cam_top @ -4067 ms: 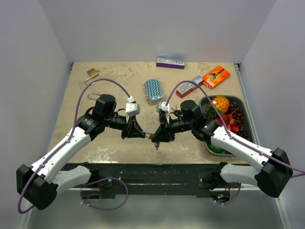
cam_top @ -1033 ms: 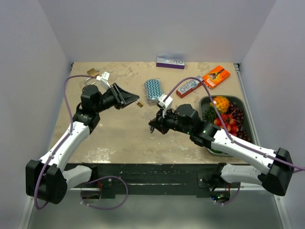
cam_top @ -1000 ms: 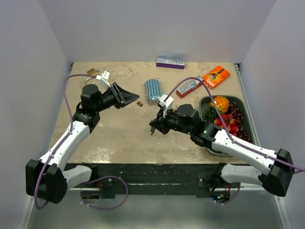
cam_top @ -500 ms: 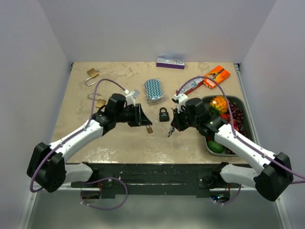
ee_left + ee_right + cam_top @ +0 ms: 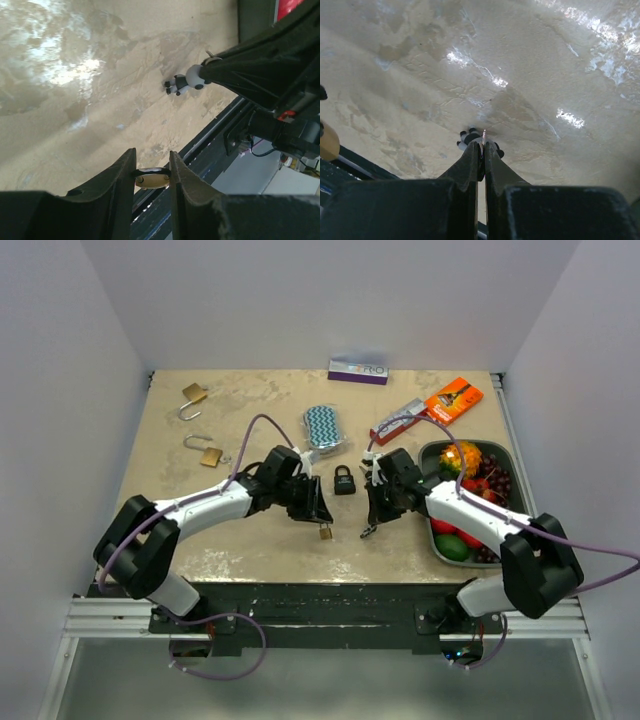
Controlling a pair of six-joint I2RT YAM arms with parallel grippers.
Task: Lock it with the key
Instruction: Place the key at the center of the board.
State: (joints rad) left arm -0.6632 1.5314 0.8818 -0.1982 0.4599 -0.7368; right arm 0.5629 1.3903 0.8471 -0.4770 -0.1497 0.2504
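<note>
Since my arms swung in low together, left gripper (image 5: pixel 320 523) clamps the brass padlock (image 5: pixel 152 178), right gripper (image 5: pixel 482 150) pinches the key (image 5: pixel 483 136), near but apart; aligning comes next, I judge.

We see a beige, mottled tabletop (image 5: pixel 250 565), stained in darker patches and closed in by plain white walls: one at the back (image 5: pixel 330 300), one on the left (image 5: pixel 60 440), one on the right (image 5: pixel 590 420). Its near edge rests on a black frame (image 5: pixel 330 602) with a silver rail (image 5: pixel 105 612) at the left, and below lies grey floor (image 5: pixel 340 685). Overhead light leaves bright glare (image 5: pixel 70 75) on the surface, which shows in both wrist views.
</note>
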